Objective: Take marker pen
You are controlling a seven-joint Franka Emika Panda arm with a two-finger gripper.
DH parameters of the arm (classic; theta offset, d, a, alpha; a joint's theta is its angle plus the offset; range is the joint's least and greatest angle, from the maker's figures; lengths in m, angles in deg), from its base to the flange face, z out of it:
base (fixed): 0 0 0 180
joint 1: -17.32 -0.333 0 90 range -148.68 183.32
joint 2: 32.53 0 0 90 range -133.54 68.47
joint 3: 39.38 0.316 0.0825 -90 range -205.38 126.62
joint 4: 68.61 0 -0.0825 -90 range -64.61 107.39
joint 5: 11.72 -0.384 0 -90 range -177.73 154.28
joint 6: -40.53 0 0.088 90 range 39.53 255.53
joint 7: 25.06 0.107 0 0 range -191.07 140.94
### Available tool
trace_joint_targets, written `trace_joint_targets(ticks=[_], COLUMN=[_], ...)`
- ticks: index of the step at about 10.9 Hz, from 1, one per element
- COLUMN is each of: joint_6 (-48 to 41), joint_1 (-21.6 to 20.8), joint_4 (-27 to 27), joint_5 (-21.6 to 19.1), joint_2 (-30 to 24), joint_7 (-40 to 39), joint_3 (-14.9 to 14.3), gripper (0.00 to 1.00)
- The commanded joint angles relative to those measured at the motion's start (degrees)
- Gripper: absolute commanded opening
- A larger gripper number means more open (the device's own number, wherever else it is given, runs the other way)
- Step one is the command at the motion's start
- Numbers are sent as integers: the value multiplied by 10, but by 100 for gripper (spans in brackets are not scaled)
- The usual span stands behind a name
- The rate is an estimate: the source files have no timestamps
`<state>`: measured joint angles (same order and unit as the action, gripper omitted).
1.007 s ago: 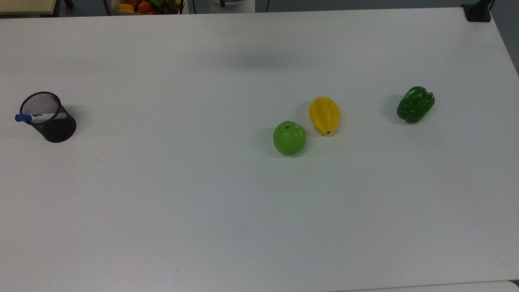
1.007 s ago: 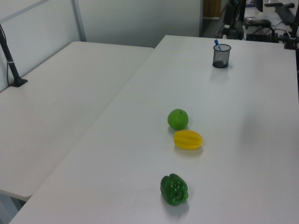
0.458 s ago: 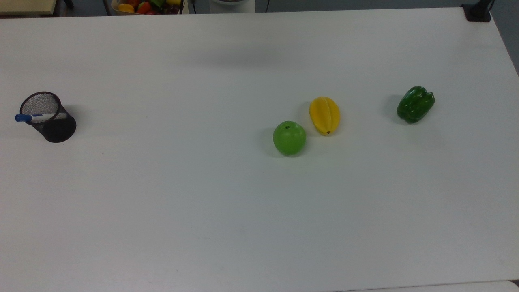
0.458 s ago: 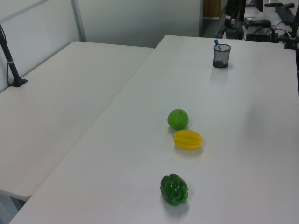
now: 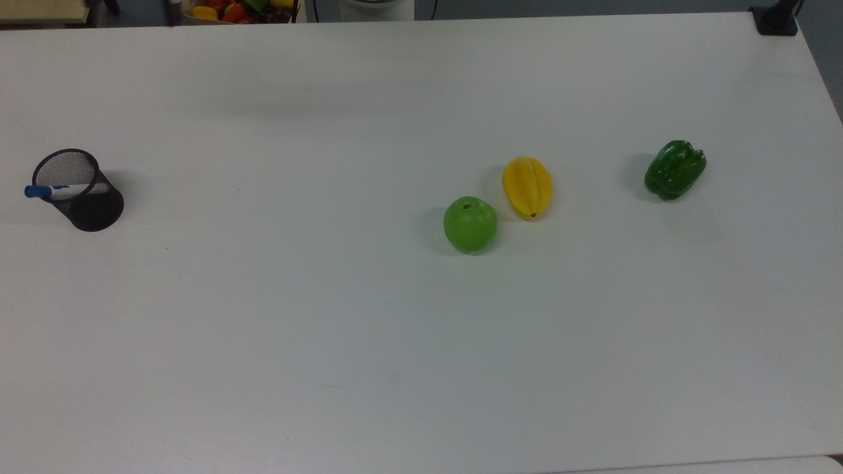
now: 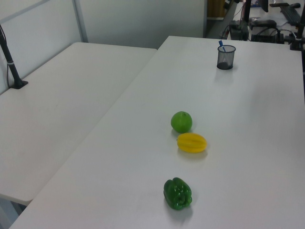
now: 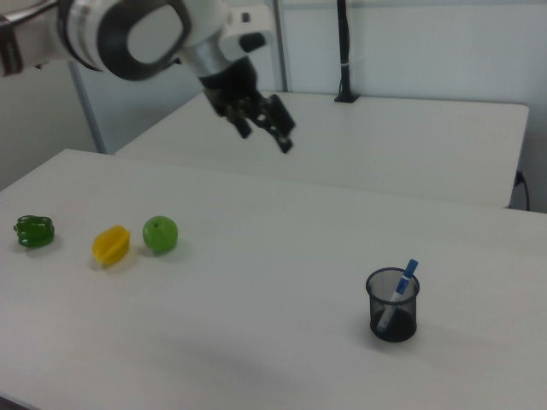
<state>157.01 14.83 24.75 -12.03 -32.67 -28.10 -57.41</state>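
Nearest in the right view, on the white table (image 7: 256, 350): a black mesh cup (image 7: 393, 309), upright. Inside the cup, the marker pen (image 7: 398, 290), white barrel leaning against the rim, blue cap poking up and out above it, tilted toward the right view's right. In the top view, the same blue cap jutting over the cup's rim on the top view's left. Nothing touching the pen but the cup. Farther back, well apart from the cup toward the right view's left, a loose row of three plastic fruits lying on the tabletop: first a green apple (image 7: 160, 234), the closest of the three to the cup; just beside the apple on the side away from the cup, a yellow starfruit (image 7: 111, 245), near it without clearly touching; then a dark green bell pepper (image 7: 34, 231), farthest from the cup, set apart from the other two. Farther still, up in the air and well apart from the cup, toward the right view's upper left of it: the gripper (image 7: 267, 132), dark fingers spread apart, gripping nothing, pointing down and toward the right view's right, hanging from the white arm. Behind the cup, beyond the table's far edge, a second white table (image 7: 427, 145), and at its back a black post (image 7: 344, 51) standing upright.
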Motion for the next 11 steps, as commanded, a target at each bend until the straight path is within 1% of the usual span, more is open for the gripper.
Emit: trace_joint_targets(ticks=[1, 2, 4, 6, 8, 11], joint_6=[110, 147, 231, 295, 374, 444], joint_1=[-10, -7, 10, 22, 35, 45], joint_4=[13, 16, 34, 45, 55, 77], joint_5=[7, 7, 8, 8, 7, 4], joint_2=[53, 72, 112, 145, 187, 224], joint_7=[2, 15, 59, 101, 123, 126], joint_3=[-65, -77, -87, -90, -90, -89], gripper=[100, 100, 100, 100, 100, 100])
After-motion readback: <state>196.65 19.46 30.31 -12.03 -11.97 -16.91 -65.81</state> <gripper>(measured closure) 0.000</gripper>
